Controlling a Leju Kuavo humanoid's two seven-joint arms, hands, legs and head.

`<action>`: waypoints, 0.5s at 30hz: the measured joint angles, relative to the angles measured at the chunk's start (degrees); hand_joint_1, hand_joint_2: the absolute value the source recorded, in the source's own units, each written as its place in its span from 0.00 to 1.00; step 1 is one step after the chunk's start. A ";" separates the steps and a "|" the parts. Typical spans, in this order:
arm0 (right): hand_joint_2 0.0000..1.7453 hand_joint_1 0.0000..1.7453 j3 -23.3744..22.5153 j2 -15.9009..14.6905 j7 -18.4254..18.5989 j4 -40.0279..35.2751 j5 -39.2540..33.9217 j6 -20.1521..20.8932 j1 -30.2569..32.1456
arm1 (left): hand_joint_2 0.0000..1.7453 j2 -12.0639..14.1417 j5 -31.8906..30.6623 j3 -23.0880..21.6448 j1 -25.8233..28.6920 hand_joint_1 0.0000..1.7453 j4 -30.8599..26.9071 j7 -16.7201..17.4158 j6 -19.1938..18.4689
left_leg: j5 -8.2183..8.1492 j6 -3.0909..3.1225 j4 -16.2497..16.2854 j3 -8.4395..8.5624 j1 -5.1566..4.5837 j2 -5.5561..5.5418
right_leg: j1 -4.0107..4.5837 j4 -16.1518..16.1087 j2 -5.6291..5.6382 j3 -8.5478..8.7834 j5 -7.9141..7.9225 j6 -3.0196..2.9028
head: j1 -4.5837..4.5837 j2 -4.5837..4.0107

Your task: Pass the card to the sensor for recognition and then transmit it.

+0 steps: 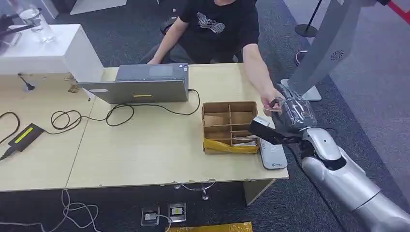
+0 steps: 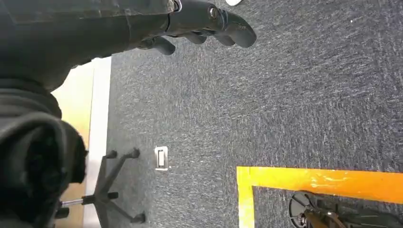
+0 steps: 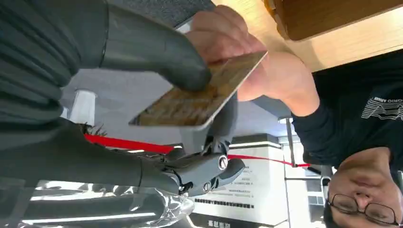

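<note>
The card (image 3: 199, 95), brownish with a pale edge, is pinched between the thumb and fingers of my right hand (image 3: 157, 52). A person's hand (image 3: 237, 38) grips the card's far end at the same time. In the head view my right hand (image 1: 295, 113) hovers past the table's right edge, with the person's hand (image 1: 270, 101) touching it. The flat grey-white sensor (image 1: 271, 154) lies on the table just below my hand, beside the box. My left hand (image 2: 209, 19) hangs over the carpet with its fingers apart and nothing in them.
A compartmented cardboard box (image 1: 229, 126) stands next to the sensor. A grey laptop (image 1: 145, 84) with cables sits mid-table, and the person in a black shirt (image 1: 217, 24) sits behind it. A grey stand (image 1: 329, 43) rises at the right.
</note>
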 joint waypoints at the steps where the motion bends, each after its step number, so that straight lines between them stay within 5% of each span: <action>1: 1.00 1.00 -0.02 0.06 -0.06 0.11 0.00 -0.13 0.00 | 0.00 -0.02 0.00 0.00 0.00 0.00 0.00 0.02 0.02 | 0.00 0.00 0.00 0.00 0.00 0.00 | 0.00 0.00 0.00 0.00 0.00 0.00 | 0.00 0.00; 15: 1.00 1.00 -0.02 0.74 -0.31 1.53 -0.98 -0.66 1.24 | 0.00 -0.02 0.02 -0.57 0.00 0.00 0.00 0.02 0.11 | 0.00 0.00 0.00 0.03 0.00 0.06 | 0.00 0.00 0.11 -0.01 0.00 0.00 | 0.00 0.00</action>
